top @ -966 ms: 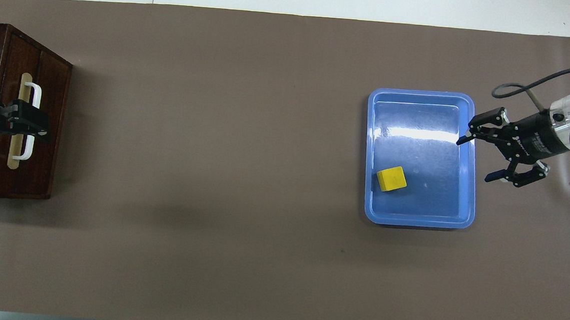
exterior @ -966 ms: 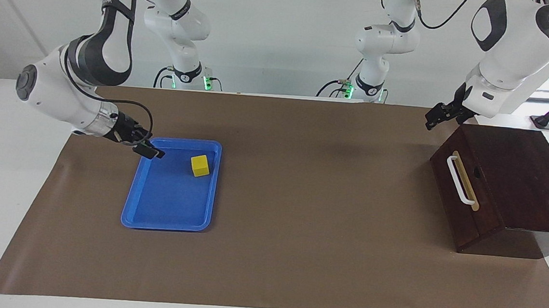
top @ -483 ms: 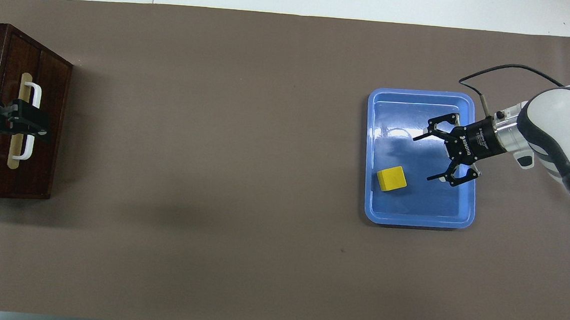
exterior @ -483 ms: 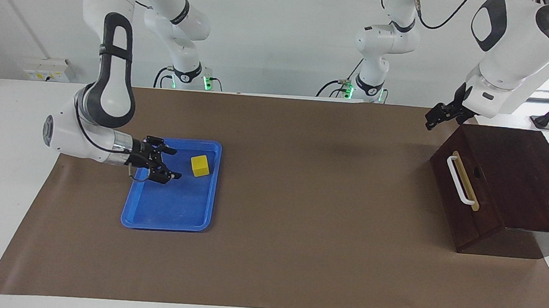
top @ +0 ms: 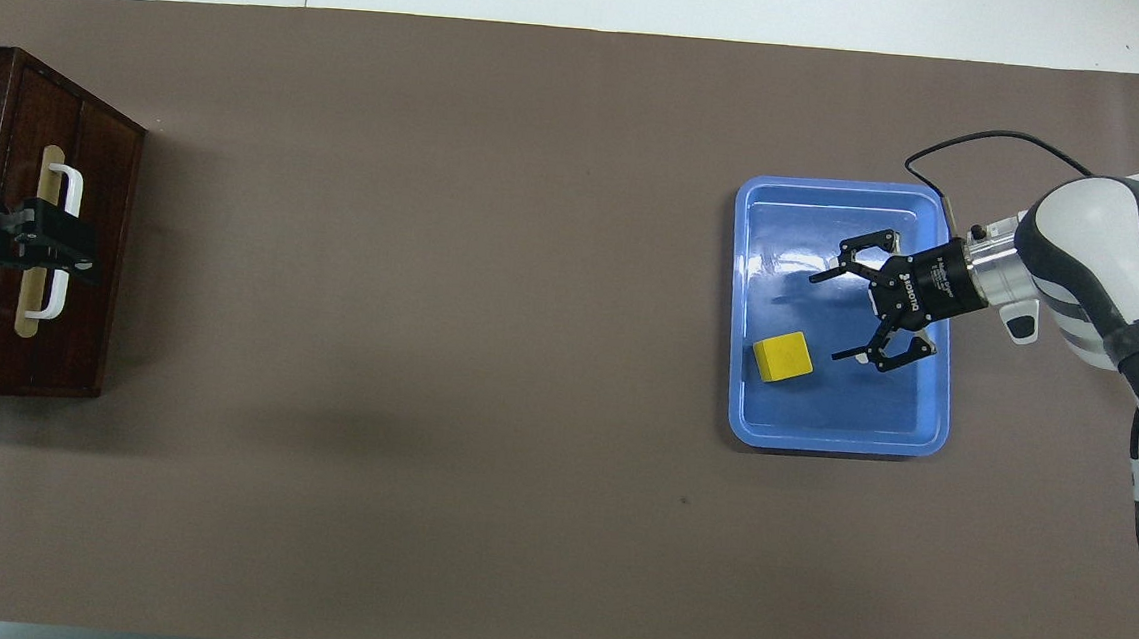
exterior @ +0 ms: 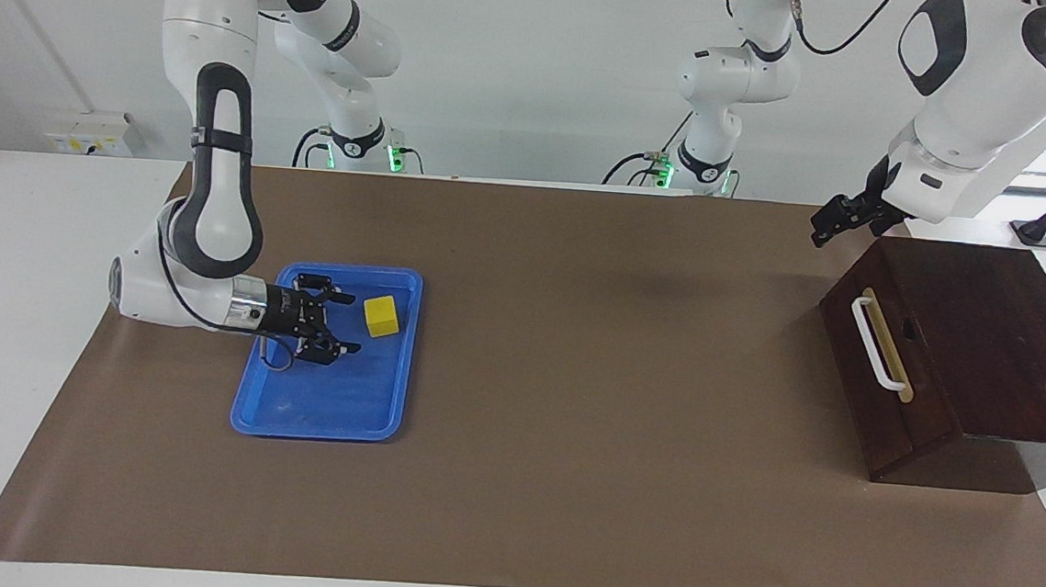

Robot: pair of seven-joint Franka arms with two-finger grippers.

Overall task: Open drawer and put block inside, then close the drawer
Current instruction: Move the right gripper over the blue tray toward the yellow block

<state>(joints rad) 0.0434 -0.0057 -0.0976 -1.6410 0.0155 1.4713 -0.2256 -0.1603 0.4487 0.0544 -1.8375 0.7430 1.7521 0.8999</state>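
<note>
— Two claws, one worktop: where does each of yours stand?

— My right claw lies low over the blue tray, pointing sideways toward the block. Its fingers are spread wide and grip nothing. The block sits just ahead of the fingertips, apart from them; no contact shows in the view from across the table.

— And the block itself?

— A small yellow cube, resting in the tray on the side toward the left arm's end, in the half nearer to the robots. In the overhead view the block lies just off the tip of my lower finger, with bare tray between them.

— Your left claw?

— My left claw hangs in the air by the top edge of the dark wooden box, at the left arm's end of the worktop. It is open and holds nothing. That arm waits. From overhead the left claw covers the middle of the white handle, but the facing view shows it raised well clear of the handle.

— The drawer?

— The drawer is shut, its front flush with the box, a tan strip running beside the handle. The drawer and the block are well apart, at the two ends of the brown mat.
</note>
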